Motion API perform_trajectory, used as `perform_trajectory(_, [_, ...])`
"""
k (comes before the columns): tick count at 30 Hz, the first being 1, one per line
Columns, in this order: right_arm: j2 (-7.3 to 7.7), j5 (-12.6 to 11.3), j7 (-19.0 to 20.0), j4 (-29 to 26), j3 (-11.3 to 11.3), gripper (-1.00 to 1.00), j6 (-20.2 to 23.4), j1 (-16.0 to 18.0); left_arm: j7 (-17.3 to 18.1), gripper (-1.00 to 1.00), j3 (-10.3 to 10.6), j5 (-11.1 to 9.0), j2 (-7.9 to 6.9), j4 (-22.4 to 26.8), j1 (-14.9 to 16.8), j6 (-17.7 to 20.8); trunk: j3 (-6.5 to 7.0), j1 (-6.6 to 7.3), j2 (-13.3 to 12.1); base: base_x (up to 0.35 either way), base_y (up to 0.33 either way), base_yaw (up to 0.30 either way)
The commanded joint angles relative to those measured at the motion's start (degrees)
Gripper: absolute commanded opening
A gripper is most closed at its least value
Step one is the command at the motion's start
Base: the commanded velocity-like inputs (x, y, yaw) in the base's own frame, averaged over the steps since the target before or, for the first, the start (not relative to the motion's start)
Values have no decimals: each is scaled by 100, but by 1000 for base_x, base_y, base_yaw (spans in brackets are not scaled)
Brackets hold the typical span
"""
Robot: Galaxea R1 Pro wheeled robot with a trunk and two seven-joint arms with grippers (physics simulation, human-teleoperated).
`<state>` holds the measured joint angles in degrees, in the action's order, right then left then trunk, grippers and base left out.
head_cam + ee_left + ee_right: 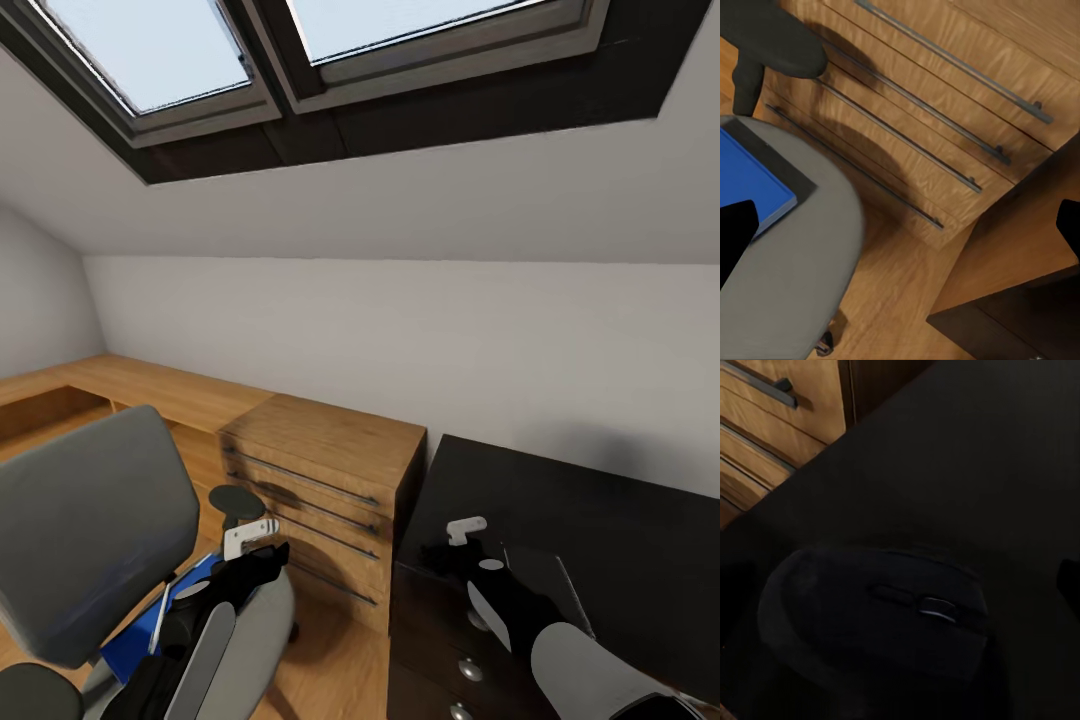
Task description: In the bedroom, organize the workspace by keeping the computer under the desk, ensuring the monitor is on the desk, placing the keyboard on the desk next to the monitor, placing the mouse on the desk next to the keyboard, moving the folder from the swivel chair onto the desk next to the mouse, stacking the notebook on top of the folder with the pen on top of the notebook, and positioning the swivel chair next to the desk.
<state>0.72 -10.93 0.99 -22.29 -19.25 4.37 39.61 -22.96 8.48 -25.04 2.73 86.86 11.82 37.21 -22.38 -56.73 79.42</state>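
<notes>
At the black desk's left end, one dark mouse lies beneath the right gripper, jaws spread and empty. At eight o'clock, one blue folder waits on the swivel chair under the unclenched left gripper. A careless reach could nudge the mouse off the edge.

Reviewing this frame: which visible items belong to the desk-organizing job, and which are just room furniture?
Job items:
swivel chair
folder on the chair seat
mouse on the desk

Just there:
wooden drawer chest
skylight
</notes>
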Motion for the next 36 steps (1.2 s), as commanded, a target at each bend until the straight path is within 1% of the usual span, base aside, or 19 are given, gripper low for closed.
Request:
perform_trajectory(1, [7, -59, 0, -12, -35, 100, 29, 3, -55, 100, 5, -61, 0, 5, 5, 13, -7, -2, 4, 110, 0, 0])
perform_trajectory(27, [-2, -65, 5, -12, -41, 100, 67, 3, -51, 100, 5, -63, 0, -1, 5, 14, -7, -2, 4, 12, 0, 0])
perform_trajectory(29, [-30, -66, 5, -12, -40, 100, 90, 3, -51, 100, 5, -63, 0, 0, 5, 14, -7, -2, 4, 0, 0, 0])
perform_trajectory(32, [-147, -62, 6, -12, -34, 100, 138, 3, -51, 100, 5, -63, -1, 1, 5, 14, -7, -2, 4, 0, 0, 0])
perform_trajectory(36, [-233, -54, 4, 0, -29, 100, 165, 3, -51, 100, 5, -63, -1, 3, 5, 14, -7, -2, 4, 0, 0, 0])
